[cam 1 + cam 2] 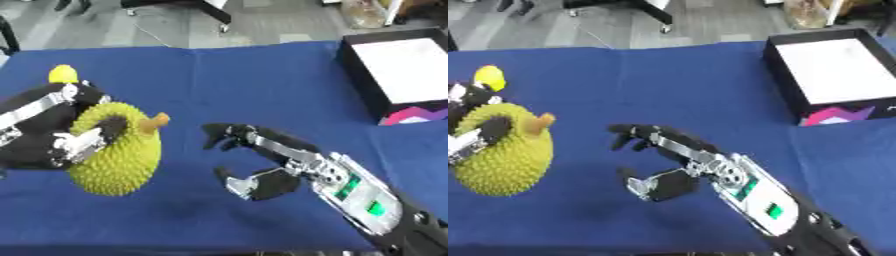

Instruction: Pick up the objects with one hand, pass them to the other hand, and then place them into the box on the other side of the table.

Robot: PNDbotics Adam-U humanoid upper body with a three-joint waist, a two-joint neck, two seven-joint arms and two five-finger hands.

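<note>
A spiky yellow-green durian (122, 150) with a tan stem is held off the blue table at the left. My left hand (61, 137) is shut on it, fingers and thumb curled over its top and side. My right hand (254, 160) hangs open to the durian's right, fingers spread and thumb below, a short gap from the fruit and touching nothing. A small yellow fruit (62, 74) lies behind my left hand. The black box (789, 85) with a white inside stands at the far right of the table.
A blue cloth (236, 85) covers the table, with its front edge near the bottom of the view. Beyond the far edge are grey floor and black chair legs (192, 7). A pink and white pattern marks the box's near side (837, 115).
</note>
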